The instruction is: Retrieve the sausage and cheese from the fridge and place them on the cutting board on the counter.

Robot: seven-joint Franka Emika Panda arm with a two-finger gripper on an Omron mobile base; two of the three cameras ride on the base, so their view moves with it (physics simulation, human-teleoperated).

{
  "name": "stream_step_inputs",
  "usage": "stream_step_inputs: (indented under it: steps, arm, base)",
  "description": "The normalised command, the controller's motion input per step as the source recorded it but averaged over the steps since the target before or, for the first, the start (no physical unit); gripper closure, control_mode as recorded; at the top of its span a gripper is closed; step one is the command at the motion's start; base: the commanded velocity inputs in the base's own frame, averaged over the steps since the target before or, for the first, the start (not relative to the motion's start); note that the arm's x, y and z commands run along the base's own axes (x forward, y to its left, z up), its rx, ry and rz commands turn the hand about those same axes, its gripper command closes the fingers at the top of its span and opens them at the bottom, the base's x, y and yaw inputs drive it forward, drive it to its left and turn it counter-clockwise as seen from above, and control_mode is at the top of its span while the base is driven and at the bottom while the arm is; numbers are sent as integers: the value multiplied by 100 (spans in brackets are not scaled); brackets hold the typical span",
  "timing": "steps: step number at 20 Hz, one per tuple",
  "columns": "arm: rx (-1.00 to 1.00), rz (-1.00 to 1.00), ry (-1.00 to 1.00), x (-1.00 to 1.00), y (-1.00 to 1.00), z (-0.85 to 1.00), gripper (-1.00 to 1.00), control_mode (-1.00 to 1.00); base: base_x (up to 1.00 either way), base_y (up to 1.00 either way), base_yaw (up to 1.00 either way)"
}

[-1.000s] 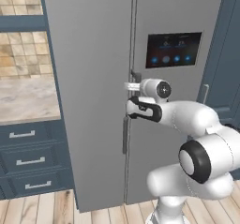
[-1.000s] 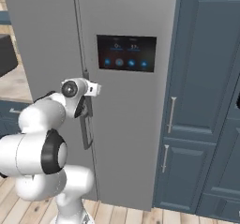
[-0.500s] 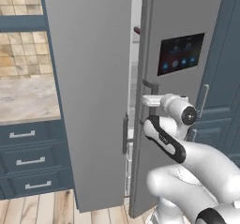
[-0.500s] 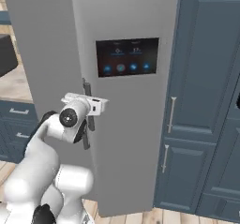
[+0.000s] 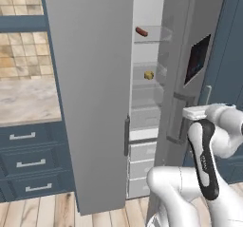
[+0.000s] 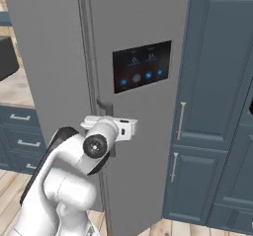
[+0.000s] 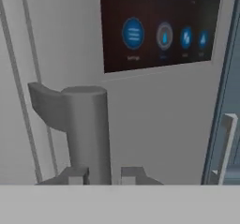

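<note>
Legibly, 'Settings' reads on the fridge (image 6: 148, 146) panel (image 7: 159, 26); hand (image 7: 104, 175) pinches its handle (image 7: 86, 129).

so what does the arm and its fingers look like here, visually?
Glossy white rounded arm links with a black band along the forearm and a dark round joint cap. Boxy white hand. The gripper has two small grey, square-tipped fingers. No cables visible.

The white arm rises from the lower right of the left base view, elbow bent, its pincer (image 7: 99, 175) closed at mid-right, fingertips (image 7: 75, 175) level.
</note>
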Motion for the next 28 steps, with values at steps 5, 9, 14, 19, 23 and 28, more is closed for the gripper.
stream_step_inputs:
  steps: [5, 9, 14, 19, 23, 28]
  arm:
    - [-2, 11, 3, -73, -81, -1, -100, -100]
    - [-4, 15, 5, -20, 5, -8, -100, -100]
    - [-15, 24, 1, -99, 17, 3, -100, -100]
    - [-17, 14, -1, -100, 24, 36, -100, -100]
    - [-21, -21, 9, -9, 96, 32, -100, -100]
    - [-19, -47, 14, 40, 95, 12, -100, -100]
  base:
    - [0, 0, 0]
    - [0, 0, 0]
    - [0, 0, 0]
    - [0, 0, 0]
    - [0, 0, 0]
    - [0, 0, 0]
